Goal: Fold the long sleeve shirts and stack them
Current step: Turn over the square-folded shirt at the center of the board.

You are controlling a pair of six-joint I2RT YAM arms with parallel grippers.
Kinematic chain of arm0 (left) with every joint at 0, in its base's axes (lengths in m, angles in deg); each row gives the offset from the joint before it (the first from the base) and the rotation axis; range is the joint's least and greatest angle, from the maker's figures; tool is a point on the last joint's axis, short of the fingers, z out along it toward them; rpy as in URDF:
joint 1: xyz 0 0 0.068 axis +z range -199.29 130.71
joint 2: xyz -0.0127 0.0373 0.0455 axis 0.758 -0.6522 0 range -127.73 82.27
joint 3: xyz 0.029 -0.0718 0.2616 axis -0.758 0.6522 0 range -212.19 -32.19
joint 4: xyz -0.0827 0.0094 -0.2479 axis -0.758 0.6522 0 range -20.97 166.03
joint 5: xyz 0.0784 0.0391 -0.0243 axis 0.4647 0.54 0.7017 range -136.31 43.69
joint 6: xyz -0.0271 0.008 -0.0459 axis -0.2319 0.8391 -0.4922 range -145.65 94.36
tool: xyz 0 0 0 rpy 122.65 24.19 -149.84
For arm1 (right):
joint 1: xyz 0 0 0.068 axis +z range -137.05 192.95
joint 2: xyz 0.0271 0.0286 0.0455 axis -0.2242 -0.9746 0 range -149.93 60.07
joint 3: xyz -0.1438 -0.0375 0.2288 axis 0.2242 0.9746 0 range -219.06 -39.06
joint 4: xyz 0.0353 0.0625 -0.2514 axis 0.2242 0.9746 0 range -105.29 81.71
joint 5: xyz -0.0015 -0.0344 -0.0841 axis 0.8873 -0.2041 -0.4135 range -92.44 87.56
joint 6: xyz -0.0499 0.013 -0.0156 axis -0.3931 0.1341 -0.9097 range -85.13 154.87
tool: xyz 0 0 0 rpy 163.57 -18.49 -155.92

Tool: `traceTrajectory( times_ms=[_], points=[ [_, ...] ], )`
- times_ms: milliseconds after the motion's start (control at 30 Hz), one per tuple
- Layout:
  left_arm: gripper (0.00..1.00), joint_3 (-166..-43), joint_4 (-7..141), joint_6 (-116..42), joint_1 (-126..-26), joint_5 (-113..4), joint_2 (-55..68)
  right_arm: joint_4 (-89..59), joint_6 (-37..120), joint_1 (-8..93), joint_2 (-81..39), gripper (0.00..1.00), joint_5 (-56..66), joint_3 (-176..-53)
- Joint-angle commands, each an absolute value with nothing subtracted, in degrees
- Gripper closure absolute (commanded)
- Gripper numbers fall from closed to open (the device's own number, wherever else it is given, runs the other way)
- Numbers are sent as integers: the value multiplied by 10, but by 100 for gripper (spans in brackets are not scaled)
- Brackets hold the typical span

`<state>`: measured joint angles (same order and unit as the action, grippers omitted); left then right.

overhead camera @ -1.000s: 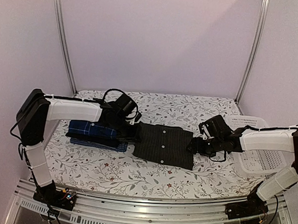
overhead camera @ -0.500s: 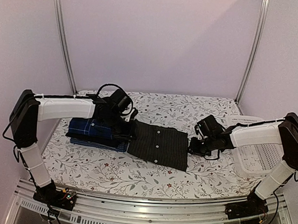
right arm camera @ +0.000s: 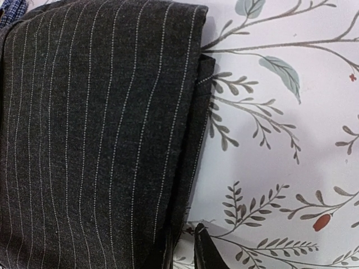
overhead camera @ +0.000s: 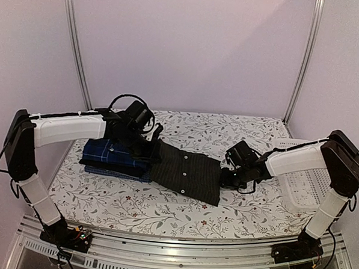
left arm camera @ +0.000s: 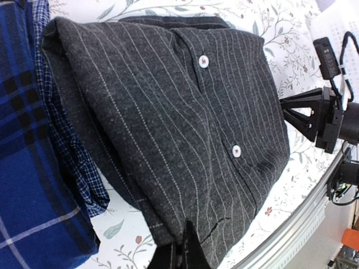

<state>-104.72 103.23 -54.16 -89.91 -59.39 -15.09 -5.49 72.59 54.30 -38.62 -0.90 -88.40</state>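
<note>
The black pinstripe shirt (overhead camera: 186,172) lies folded at the table's middle, buttons up, its left end raised against a stack of folded shirts with the blue-and-navy plaid shirt (overhead camera: 111,155) on top. My left gripper (overhead camera: 150,147) is shut on the pinstripe shirt's left edge; in the left wrist view the fingertips (left arm camera: 193,246) pinch the cloth (left arm camera: 168,112) beside the plaid (left arm camera: 22,168). My right gripper (overhead camera: 224,176) is at the shirt's right edge; in the right wrist view its narrow jaws (right arm camera: 185,249) close on the edge of the cloth (right arm camera: 95,140).
A white mesh basket (overhead camera: 312,180) stands at the right edge of the table. The floral tablecloth (overhead camera: 228,128) covers the table. Metal frame posts stand at the back corners, and a rail (overhead camera: 179,255) runs along the near edge.
Both grippers have moved left with the pinstripe shirt between them. Its left end now rests against the plaid stack, and its right edge is farther from the basket.
</note>
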Motion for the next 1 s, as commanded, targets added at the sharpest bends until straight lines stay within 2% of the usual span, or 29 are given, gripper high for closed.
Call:
traceTrajectory(
  times_ms=[0, 533, 733, 967],
  points=[
    [100, -1060, 1041, -522, -892, -602, -111, -47, 735, 565, -414, 87, -22, -909],
    [100, -1117, 1032, -479, -892, -644, -69, -73, 785, 660, -571, 90, 11, -1068],
    [100, -1172, 1025, -457, -892, -675, -101, -137, 838, 676, -619, 92, 33, -1089],
    [100, -1177, 992, -463, -893, -717, -114, -192, 859, 679, -614, 92, 51, -1075]
  ],
)
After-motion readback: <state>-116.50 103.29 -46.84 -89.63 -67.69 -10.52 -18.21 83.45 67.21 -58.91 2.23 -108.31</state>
